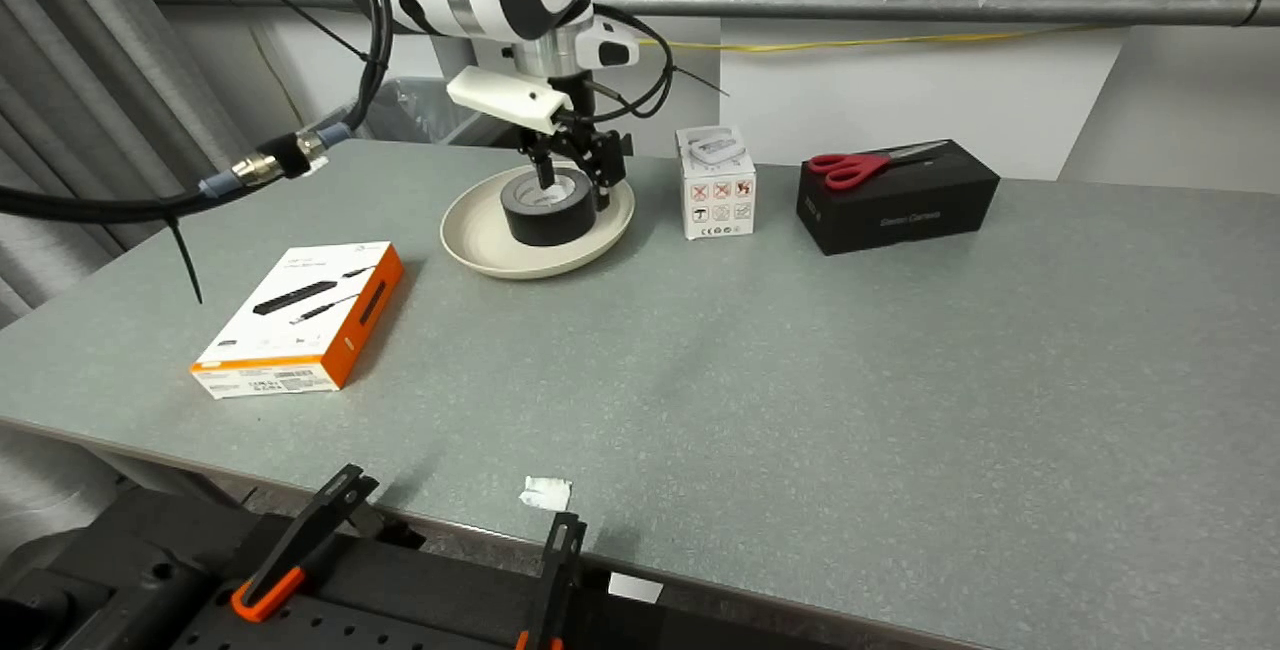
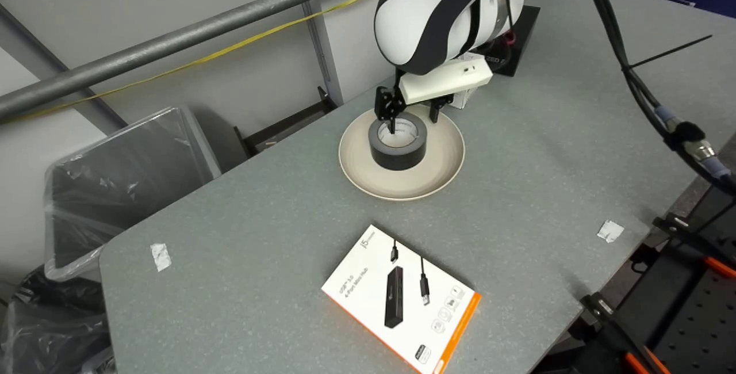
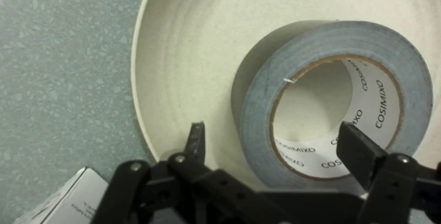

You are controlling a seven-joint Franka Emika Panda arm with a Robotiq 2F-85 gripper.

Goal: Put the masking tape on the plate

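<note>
The masking tape [image 1: 551,223] lies flat inside the plate [image 1: 475,235], its dark outer wall within the raised rim, and the plate itself rests on the tabletop [image 1: 750,380]. The pincer [image 2: 413,124] stands spread over the plate and clasps nothing: its inner finger [image 3: 358,153] points down at the roll's round hole, while its outer finger [image 3: 197,141] stands beyond the roll's side, over bare plate, with a visible gap to the tape. How deep the inner finger reaches, and whether it touches the printed core, cannot be told. A white carton [image 1: 717,192] stands near the plate, not touching it.

The roll should handle as a stiff, fairly dense ring, hard to damage, its side smooth with perhaps a little tack. The best hold is probably across the ring's thickness, one finger in the hole and one outside. Since the tape seems to be where it is wanted, a straight lift off the plate is likely called for; sideways drift could hook the core and tip the roll.
</note>
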